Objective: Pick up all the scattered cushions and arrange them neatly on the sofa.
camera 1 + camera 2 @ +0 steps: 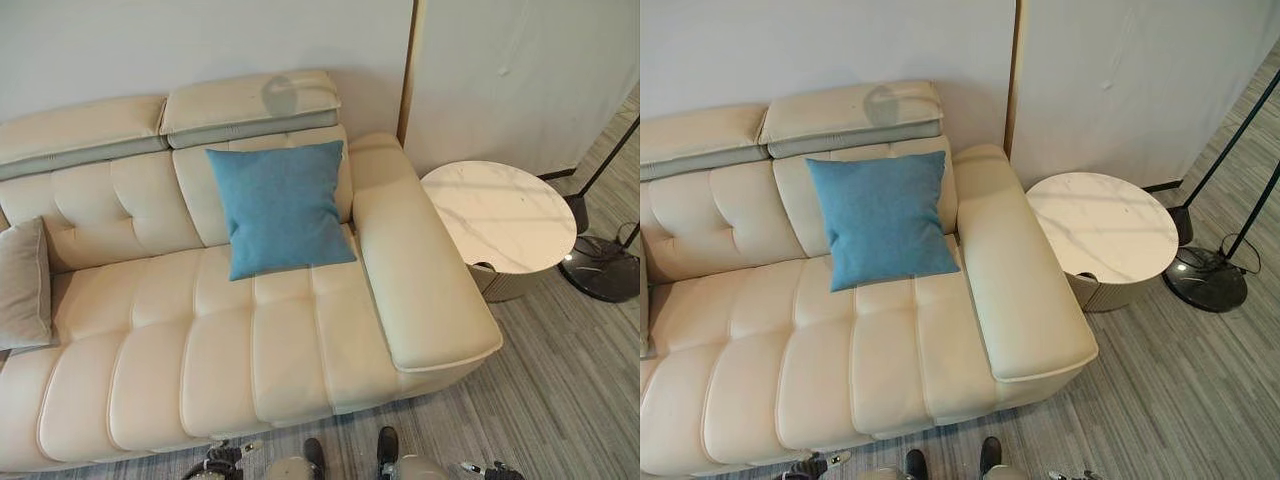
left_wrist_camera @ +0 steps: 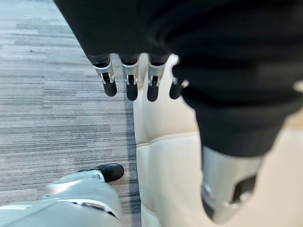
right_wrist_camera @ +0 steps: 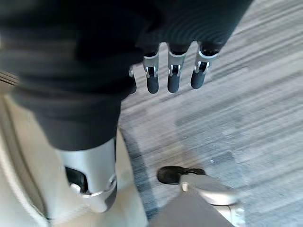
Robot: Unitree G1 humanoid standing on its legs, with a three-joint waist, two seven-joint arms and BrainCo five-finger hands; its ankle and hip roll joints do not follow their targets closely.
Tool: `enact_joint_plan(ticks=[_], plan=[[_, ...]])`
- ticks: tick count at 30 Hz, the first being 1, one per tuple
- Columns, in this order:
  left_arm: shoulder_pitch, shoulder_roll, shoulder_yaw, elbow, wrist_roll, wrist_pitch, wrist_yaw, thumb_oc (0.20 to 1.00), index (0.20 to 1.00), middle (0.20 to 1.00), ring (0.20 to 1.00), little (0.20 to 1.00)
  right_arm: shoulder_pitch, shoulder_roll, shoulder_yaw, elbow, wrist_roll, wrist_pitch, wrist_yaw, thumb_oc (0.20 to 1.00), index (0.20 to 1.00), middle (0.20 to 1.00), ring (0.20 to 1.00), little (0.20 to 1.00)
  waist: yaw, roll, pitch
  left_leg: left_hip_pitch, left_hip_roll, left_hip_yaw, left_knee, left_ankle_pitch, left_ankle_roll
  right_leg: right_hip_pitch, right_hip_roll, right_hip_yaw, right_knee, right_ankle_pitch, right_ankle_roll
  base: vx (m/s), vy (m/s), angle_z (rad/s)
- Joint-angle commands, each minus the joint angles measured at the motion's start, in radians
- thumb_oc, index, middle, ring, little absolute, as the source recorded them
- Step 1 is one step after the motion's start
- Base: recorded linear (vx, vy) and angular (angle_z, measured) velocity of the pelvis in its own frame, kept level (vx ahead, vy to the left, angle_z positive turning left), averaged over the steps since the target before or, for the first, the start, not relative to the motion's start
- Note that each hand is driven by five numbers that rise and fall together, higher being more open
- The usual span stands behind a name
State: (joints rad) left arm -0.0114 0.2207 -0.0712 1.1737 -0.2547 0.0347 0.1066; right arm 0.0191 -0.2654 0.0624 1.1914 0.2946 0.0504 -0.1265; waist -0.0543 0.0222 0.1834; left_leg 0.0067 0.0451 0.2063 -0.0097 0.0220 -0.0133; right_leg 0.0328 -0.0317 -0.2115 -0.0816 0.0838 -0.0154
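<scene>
Sofa [image 1: 230, 350]: cream leather, spans your head view.
Blue cushion [image 1: 280, 207]: propped against the backrest, toward 1 o'clock of the seat.
Grey cushion [image 1: 24, 283]: at 9 o'clock, leaning on the backrest.
Round table [image 1: 500, 215]: at 3 o'clock beside the armrest.
Left hand [image 2: 130, 80]: your fingers hang straight, empty, by the sofa's front.
Right hand [image 3: 173, 75]: fingers straight, holding nothing, over the floor.

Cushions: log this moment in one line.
blue cushion: upright against sofa backrest | grey cushion: sofa's left end | left hand: open, empty | right hand: open, empty
</scene>
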Motion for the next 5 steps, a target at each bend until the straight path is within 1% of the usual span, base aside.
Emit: enact_joint_plan(ticks=[1, 3, 5], plan=[[-0.008, 0.002, 0.000, 0.018, 0.047, 0.002, -0.006, 1.000, 1.000, 1.000, 1.000, 1.000, -0.062, 0.000, -0.023, 0.017, -0.013, -0.004, 0.001, 1.000, 1.000, 1.000, 1.000, 1.000, -0.011, -0.005, -0.031, 0.080, -0.014, 0.045, -0.032, -0.068, -0.030, 0.043, 0.042, -0.036, -0.005, -0.174, 0.062, -0.08, 0.054, 0.29], [-0.010, -0.001, -0.007, 0.026, 0.058, 0.006, -0.005, 1.000, 1.000, 1.000, 1.000, 1.000, -0.066, 0.003, -0.024, 0.020, -0.009, -0.003, -0.003, 1.000, 1.000, 1.000, 1.000, 1.000, -0.012, 0.002, -0.039, 0.097, -0.018, 0.033, -0.070, -0.060, -0.033, 0.039, 0.043, -0.039, -0.006, -0.171, 0.067, -0.07, 0.065, 0.25], [-0.007, -0.002, -0.010, 0.029, 0.064, 0.006, -0.008, 1.000, 1.000, 1.000, 1.000, 1.000, -0.063, 0.006, -0.024, 0.031, -0.011, -0.001, -0.002, 1.000, 1.000, 1.000, 1.000, 1.000, -0.010, 0.005, -0.043, 0.105, -0.022, 0.030, -0.078, -0.062, -0.032, 0.040, 0.040, -0.042, -0.006, -0.166, 0.070, -0.04, 0.084, 0.04]])
